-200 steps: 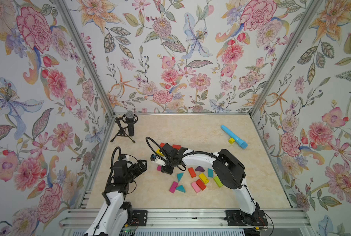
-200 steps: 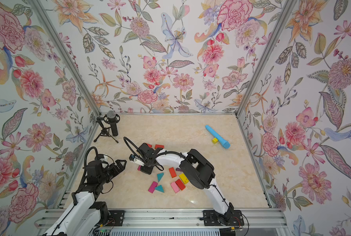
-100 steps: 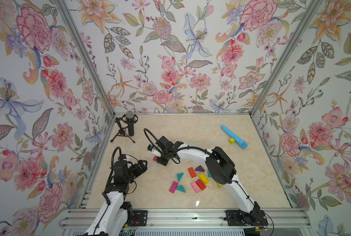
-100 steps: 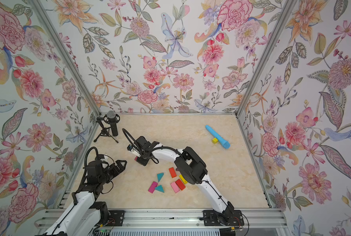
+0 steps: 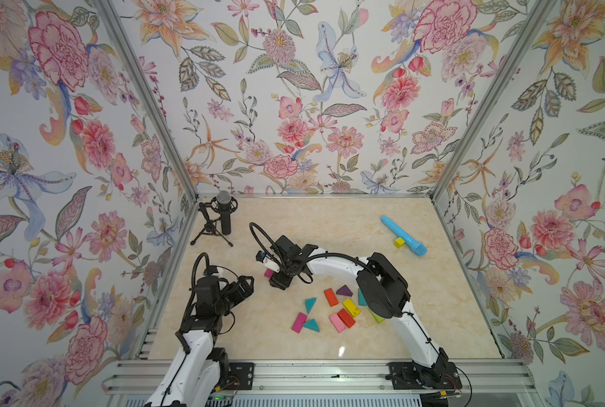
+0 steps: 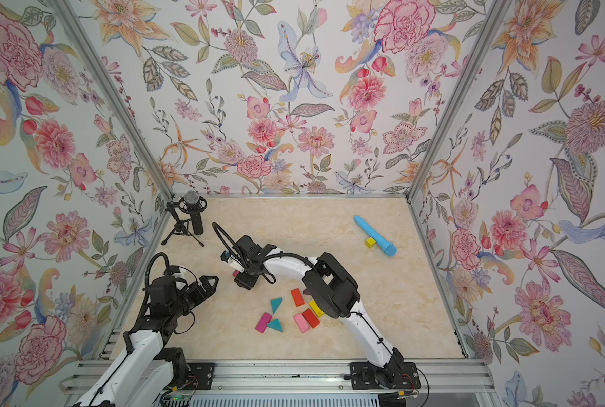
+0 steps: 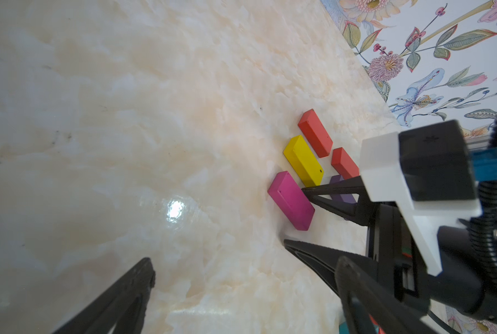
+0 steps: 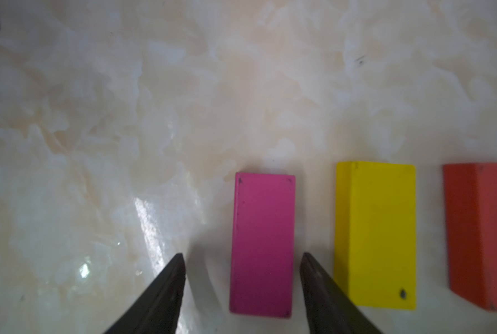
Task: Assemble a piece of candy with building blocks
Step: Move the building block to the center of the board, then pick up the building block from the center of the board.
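Brick (image 8: pixel 261 245), magenta, flat between parted right fingers (image 8: pixel 166 292).

Seen in a top view: two teal wedges (image 5: pixel 310 303), one purple wedge (image 5: pixel 344 290), one yellow cube (image 5: pixel 399 242) just beside one light-blue tube (image 5: pixel 402 235), one microphone (image 5: pixel 224 211); at least six flat bricks (image 5: pixel 330 297), others partly hidden.

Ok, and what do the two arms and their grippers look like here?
Both arms match: the left arm and right arm have smooth white shells with bulky black joint housings. A black corrugated cable loops over each wrist. The left gripper and right gripper have slim black fingers tapering to points. A white camera mount sits on the right wrist.
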Controlling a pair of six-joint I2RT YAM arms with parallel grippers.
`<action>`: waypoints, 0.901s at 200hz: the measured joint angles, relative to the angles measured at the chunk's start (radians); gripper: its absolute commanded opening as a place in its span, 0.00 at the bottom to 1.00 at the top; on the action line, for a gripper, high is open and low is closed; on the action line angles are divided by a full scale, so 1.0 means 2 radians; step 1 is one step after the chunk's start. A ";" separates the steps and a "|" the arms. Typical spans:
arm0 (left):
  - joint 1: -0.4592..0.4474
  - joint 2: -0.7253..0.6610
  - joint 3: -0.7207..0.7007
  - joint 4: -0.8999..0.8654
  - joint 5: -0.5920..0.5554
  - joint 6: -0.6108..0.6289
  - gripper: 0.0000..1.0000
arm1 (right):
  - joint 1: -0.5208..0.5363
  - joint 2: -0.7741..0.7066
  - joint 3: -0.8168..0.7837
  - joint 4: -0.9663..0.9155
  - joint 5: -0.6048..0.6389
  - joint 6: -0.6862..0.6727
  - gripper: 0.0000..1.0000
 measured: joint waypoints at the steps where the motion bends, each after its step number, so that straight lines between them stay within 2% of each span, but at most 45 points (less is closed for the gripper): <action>1: 0.000 0.000 0.000 0.000 0.000 0.000 0.99 | 0.000 -0.002 -0.003 0.000 0.000 0.001 0.68; 62: 0.000 0.027 0.000 0.006 0.014 0.009 0.99 | 0.012 -0.175 -0.188 0.034 -0.037 0.036 0.69; 92: -0.008 0.042 0.001 0.006 0.027 0.015 0.99 | 0.049 -0.195 -0.244 0.046 -0.036 0.059 0.69; 125: -0.079 0.029 0.035 -0.039 0.011 0.027 0.99 | 0.076 -0.195 -0.293 0.050 -0.030 0.080 0.70; 180: -0.183 -0.060 0.048 -0.112 -0.027 -0.003 0.99 | 0.076 -0.207 -0.317 0.072 -0.020 0.072 0.70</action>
